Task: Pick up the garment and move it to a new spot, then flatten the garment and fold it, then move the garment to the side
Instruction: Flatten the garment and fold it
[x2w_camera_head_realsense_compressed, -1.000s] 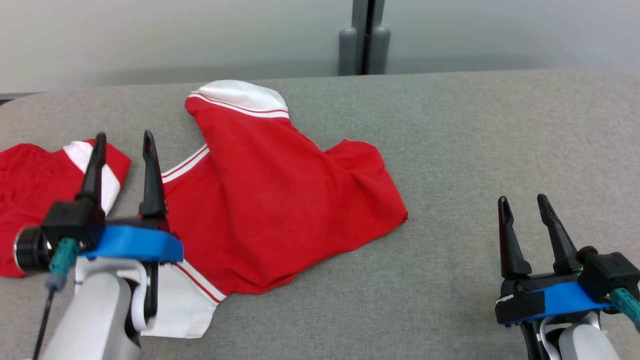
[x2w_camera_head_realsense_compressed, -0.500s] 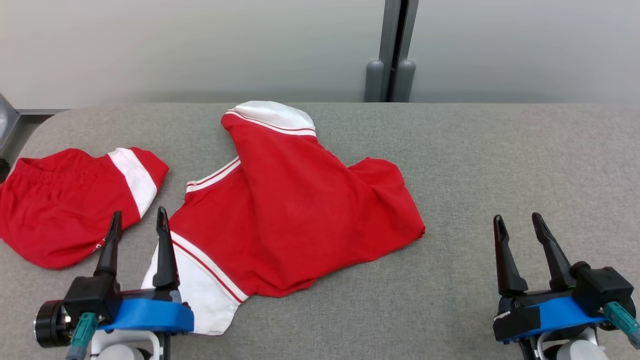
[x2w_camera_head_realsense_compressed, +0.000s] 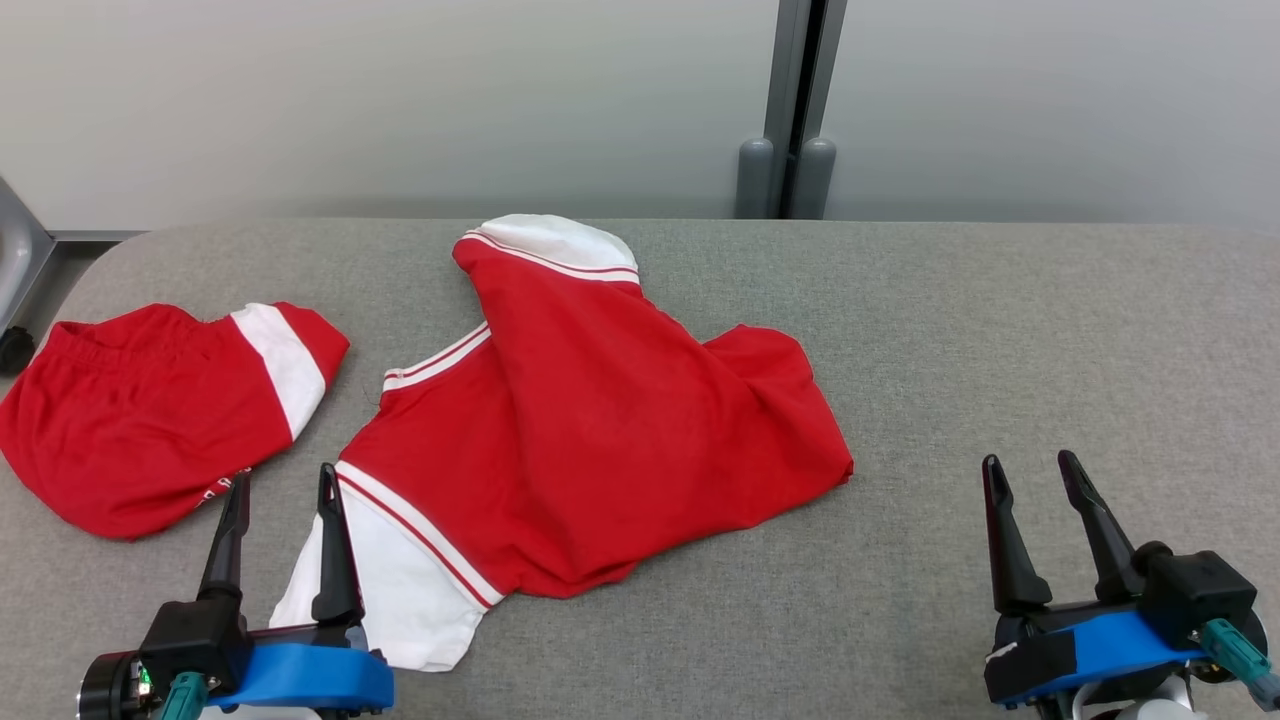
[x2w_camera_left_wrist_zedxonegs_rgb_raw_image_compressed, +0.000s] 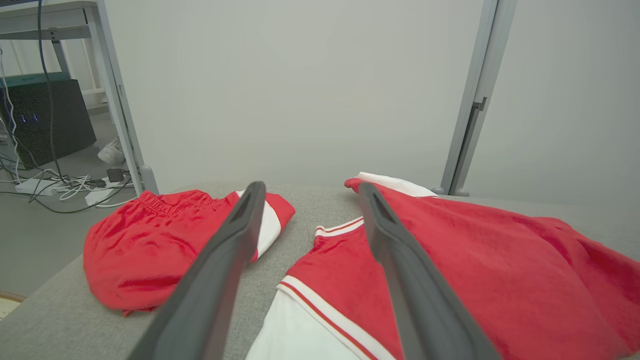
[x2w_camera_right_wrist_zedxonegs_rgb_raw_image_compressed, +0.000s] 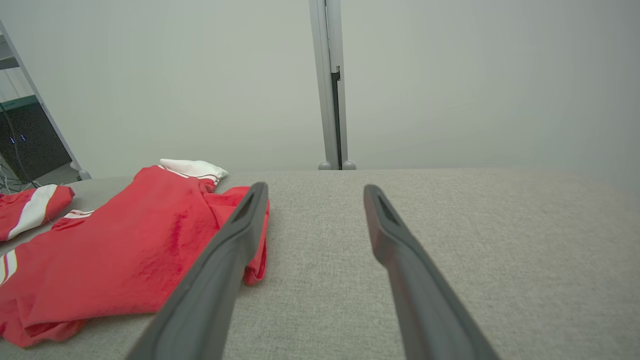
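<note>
Red jersey-type shirt (x2w_camera_head_realsense_compressed: 600, 430) lies crumpled in the head view, just left of centre on the grey felt-like table (x2w_camera_head_realsense_compressed: 1000, 330). It is likely the task garment and is not yet lifted. The body is folded over itself diagonally, with one white sleeve (x2w_camera_head_realsense_compressed: 400, 590) spread flat at lower left and another white cuff (x2w_camera_head_realsense_compressed: 555, 240) at the top of the heap.

Left gripper (x2w_camera_head_realsense_compressed: 283, 476) sits at lower left, fingers spread wide and empty. One finger overlaps the white sleeve's edge in the picture; contact can't be told. Right gripper (x2w_camera_head_realsense_compressed: 1029, 460) sits at lower right, also spread wide and empty, over bare table well apart from the shirt's hem.

Risks:
- The layers are stacked, so a pinch could catch only the top ply and the shirt would hang lopsided. It could also grab both plies and keep the fold locked in.
- The fabric looks thin, smooth and a bit slick, so the narrow tapered dark fingers could lose it mid-carry.
- Red shorts (x2w_camera_head_realsense_compressed: 150, 410) with a white stripe and elastic waistband lie near at far left. A leftward drag could sweep them along, or the left gripper may take the wrong piece.
- The table cover looks coarse, so dragging instead of lifting may bunch the cloth more.

Textures: the shirt is soft with a slight sheen and red-and-white piping at the sleeve seams. The table is flat, woven and uniform, with a rounded corner at upper left.
</note>
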